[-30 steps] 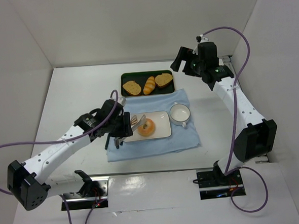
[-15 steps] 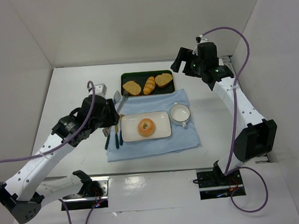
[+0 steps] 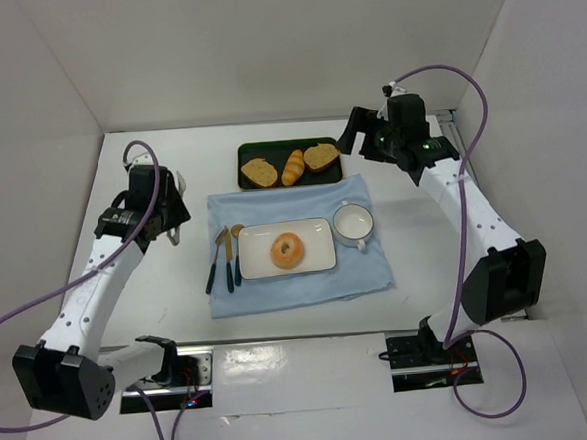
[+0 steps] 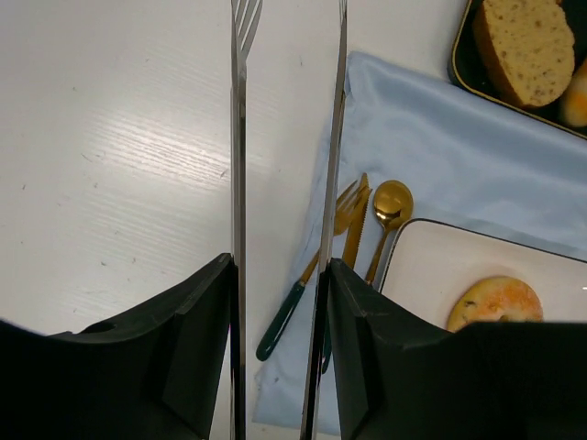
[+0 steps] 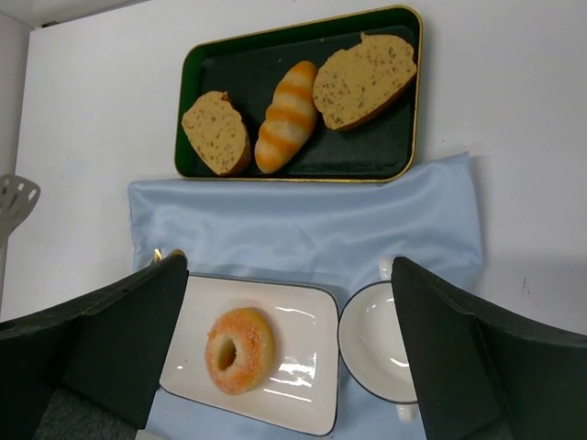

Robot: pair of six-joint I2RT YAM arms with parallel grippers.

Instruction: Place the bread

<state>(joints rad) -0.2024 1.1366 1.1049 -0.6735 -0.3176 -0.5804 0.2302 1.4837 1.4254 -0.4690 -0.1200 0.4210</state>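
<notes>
The left hand (image 4: 280, 264) had been drawn back off the plate (image 3: 314, 231) and out to the left. It was held over bare tabletop (image 3: 178, 287), clear of the cloth (image 3: 308, 289). It was clamped on metal tongs (image 4: 237, 165), whose two blades were seen running forward between its fingers. The bread (image 3: 287, 249) was left lying flat in the middle of the plate, touched by nothing. The right hand (image 3: 352, 135) was held high near the far right corner of the tray (image 5: 275, 69), its jaws wide apart with nothing between them.

The tabletop was matte white, with a faint grain seen from the left wrist, and was closed in by plain white walls (image 3: 263, 52) at the back and on both sides. The pale blue cloth was spread at its middle, slightly creased, with the tray set at its far edge. On the cloth, cutlery (image 3: 224, 259) was laid just left of the plate and a cup (image 3: 353, 221) just right of it. Two slices of toast (image 3: 260, 172) and a roll (image 3: 293, 166) between them were held in the tray.
</notes>
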